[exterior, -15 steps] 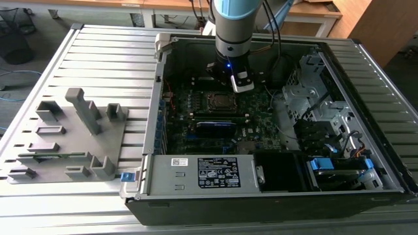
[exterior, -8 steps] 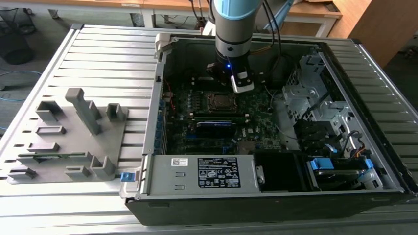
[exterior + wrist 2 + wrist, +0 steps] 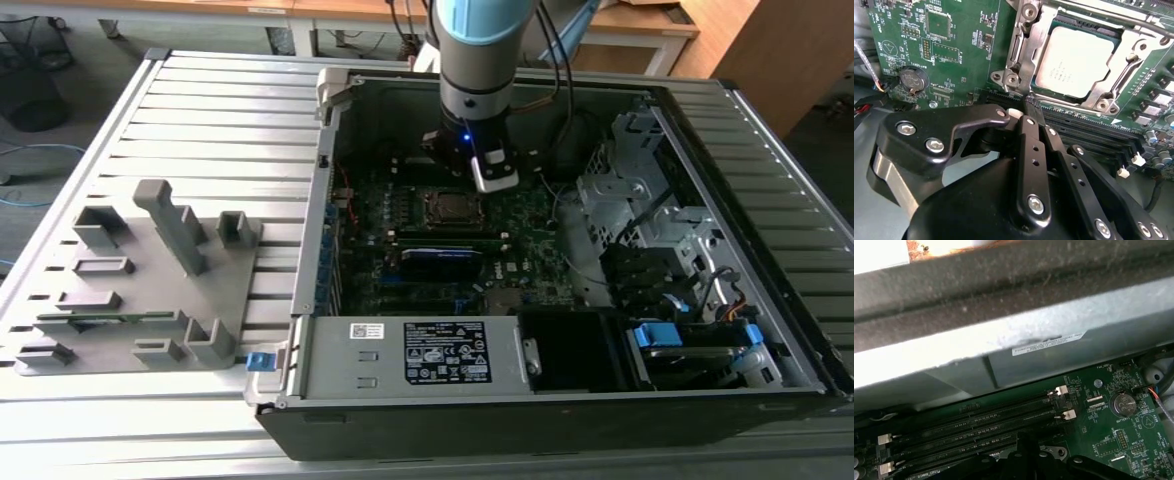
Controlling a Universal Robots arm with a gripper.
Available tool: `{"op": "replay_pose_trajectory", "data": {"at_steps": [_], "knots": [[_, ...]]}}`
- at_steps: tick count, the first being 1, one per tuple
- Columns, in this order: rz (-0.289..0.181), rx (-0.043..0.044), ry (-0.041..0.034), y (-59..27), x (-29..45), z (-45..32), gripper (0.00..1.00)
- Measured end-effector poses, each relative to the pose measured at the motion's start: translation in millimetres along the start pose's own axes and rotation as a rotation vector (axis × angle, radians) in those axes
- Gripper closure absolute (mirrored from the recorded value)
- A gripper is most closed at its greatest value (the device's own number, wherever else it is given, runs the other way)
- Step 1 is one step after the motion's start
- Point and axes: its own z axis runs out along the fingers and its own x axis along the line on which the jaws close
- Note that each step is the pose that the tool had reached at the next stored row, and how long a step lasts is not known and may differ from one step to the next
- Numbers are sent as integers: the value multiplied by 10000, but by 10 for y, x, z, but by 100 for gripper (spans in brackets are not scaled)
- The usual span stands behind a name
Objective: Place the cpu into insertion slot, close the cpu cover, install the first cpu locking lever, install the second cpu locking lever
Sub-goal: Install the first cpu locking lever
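The cpu [image 3: 1081,60] already sits in the slot [image 3: 1040,40] with the cover [image 3: 1114,62] down over it. My end effector [image 3: 1030,107] hangs just beside the socket, fingers together, holding nothing. My worry: a slightly off approach could slide off a thin lever or scrape the memory slots [image 3: 1089,132].

"What was on the slatted table [image 3: 214,110]?"

"A big open computer case [image 3: 561,410] lay flat on it; inside was a dark green circuit board [image 3: 969,55] with long black memory slots [image 3: 969,427] side by side; their ends had small white clips [image 3: 1063,389]."

"And the round shiny thing?"

"That was a coin battery [image 3: 913,80], flat on the board; it also showed in the first wrist view [image 3: 1123,404]; a blue card [image 3: 441,257] sat near the middle of the board; a grey holder block [image 3: 134,280] stood on the table at the exterior view's left, beside the case; a white sticker [image 3: 424,353] lay on the metal box at the case's front."
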Motion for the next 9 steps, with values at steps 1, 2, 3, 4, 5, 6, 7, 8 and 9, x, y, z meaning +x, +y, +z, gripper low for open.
{"op": "replay_pose_trajectory", "data": {"at_steps": [1,2,3,4,5,6,7,8,9], "knots": [[0,-1,0,-2,0,4,89],[1,0,-1,-3,0,6,89],[2,-5,1,-4,0,8,89],[3,-20,6,-4,0,8,89],[5,-44,12,-4,0,9,89],[7,-66,17,-4,0,10,89],[10,-78,19,-3,0,10,89],[11,-82,20,-3,0,11,89],[11,-83,20,-4,0,11,89]]}}
